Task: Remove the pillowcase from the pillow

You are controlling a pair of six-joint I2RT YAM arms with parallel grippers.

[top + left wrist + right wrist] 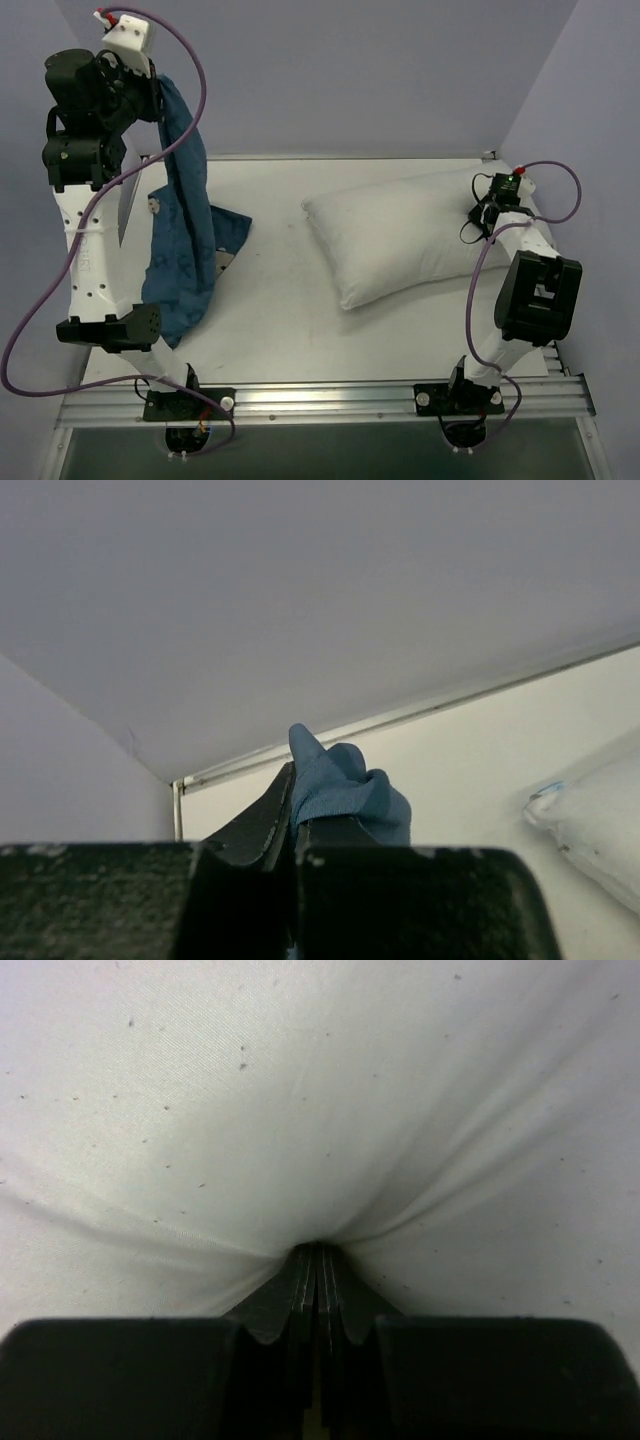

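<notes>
Plainly off the pillow (400, 240) — the pillowcase (185, 235) hangs at left, print unreadable.
Left pincer (293, 798) clamped on its blue top fold; right pincer (318, 1252) pinched tight on the white pillow — on the worktop's (275, 320) right.

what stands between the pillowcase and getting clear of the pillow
Nothing visible does. The pillowcase hangs pinched in the left fingers, apart from the pillow, with a strip of table showing between them.
</notes>
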